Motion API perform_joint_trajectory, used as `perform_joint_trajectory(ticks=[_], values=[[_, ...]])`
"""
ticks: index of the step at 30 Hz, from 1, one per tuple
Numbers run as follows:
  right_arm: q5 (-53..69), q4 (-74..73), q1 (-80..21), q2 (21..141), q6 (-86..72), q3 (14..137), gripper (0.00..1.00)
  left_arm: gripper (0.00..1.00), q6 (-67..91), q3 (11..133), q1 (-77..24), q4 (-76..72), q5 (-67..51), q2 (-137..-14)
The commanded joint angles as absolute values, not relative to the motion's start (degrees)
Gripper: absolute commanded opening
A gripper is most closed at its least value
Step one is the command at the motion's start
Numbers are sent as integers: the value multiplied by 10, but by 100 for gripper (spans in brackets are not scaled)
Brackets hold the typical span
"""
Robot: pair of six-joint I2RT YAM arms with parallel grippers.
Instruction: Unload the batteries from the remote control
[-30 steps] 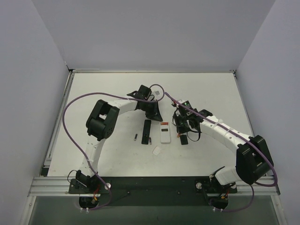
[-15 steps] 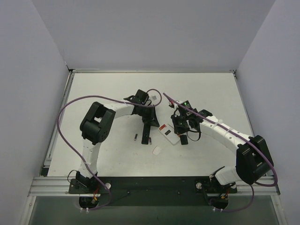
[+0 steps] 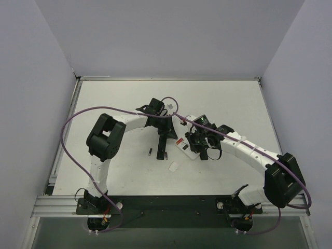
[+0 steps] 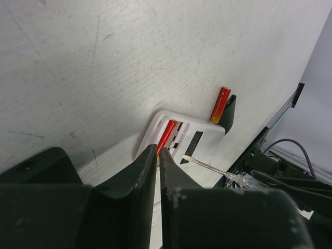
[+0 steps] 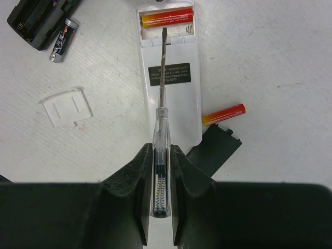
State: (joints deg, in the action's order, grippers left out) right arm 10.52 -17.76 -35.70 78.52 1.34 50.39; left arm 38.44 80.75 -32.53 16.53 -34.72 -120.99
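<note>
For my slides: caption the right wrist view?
Right gripper holds a screwdriver toward the red battery in the white remote; a second battery lies beside it.

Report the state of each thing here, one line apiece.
white remote: back up, compartment open.
seated battery: in its slot.
loose red battery: out, beside white remote.
white cover: off, lying flat.
black remote: compartment open.
dark battery: out, beside black remote.
screwdriver: gripped, tip above white remote.
right gripper: shut on screwdriver.
left gripper: shut.

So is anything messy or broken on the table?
Nothing looks broken. The white plastic remote lies open, with a white square lid off to one side. One red-and-yellow battery sits inside; another lies loose beside it, next to a flat black cover.
</note>
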Motion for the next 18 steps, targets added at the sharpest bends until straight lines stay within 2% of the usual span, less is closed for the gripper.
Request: perform_joint_trajectory(ticks=[1, 18], values=[[100, -181, -362, 794, 43, 507, 0, 18, 390, 830, -322, 149, -355, -1216], [-30, -207, -423, 860, 71, 558, 0, 18, 396, 817, -320, 126, -374, -1230]])
